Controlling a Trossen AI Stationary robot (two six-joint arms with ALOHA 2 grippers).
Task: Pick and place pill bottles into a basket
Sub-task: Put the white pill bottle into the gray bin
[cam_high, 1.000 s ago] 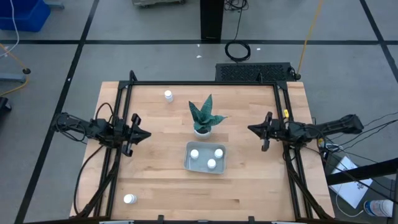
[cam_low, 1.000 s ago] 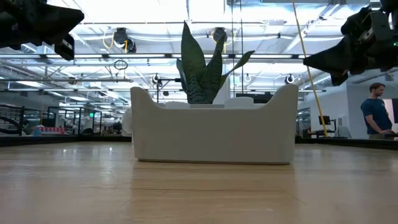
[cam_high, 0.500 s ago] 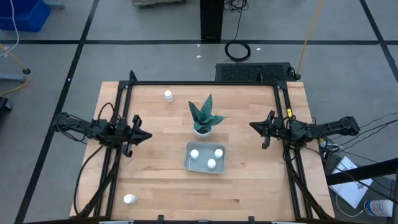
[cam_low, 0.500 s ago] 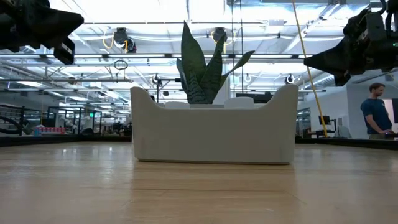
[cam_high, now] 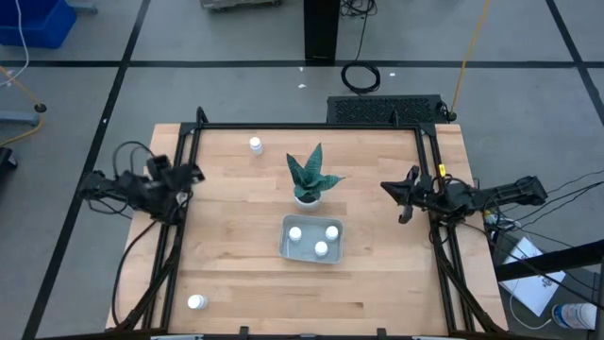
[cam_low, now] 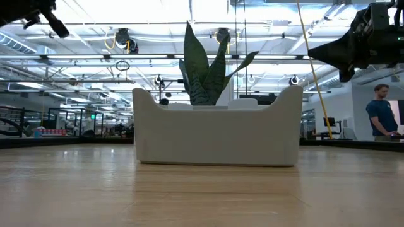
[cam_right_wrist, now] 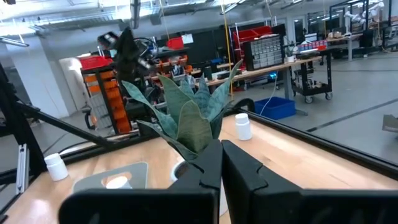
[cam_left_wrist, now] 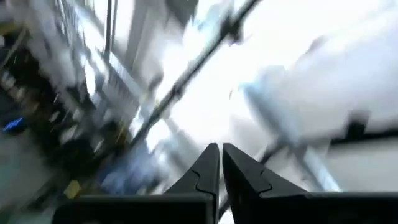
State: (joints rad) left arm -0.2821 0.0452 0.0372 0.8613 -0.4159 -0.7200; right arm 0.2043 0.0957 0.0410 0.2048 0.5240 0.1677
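The grey-blue basket (cam_high: 287, 248) lies at the table's middle with three white pill bottles (cam_high: 321, 248) standing in it. One bottle (cam_high: 256, 144) stands on the table at the far left; it also shows in the right wrist view (cam_right_wrist: 242, 126). Another bottle (cam_high: 196, 302) stands at the near left corner (cam_right_wrist: 56, 167). My left gripper (cam_high: 195, 173) is shut and empty at the table's left edge, raised and tipped up; its wrist view (cam_left_wrist: 219, 149) is blurred. My right gripper (cam_high: 387, 189) is shut and empty, hovering right of the plant, its fingers (cam_right_wrist: 221, 147) pointing left.
A small white pot with a green spiky plant (cam_high: 307, 179) stands just behind the basket. A black frame (cam_high: 311, 127) runs along the table's far and side edges. In the low view the basket (cam_low: 218, 135) mostly hides the bottles. A person (cam_low: 382, 110) stands far off in the room.
My left gripper has drawn back toward the table's left edge, risen and tipped upward, so its wrist camera now looks at the ceiling. Its fingers stay shut. The bottles and the basket have not moved.
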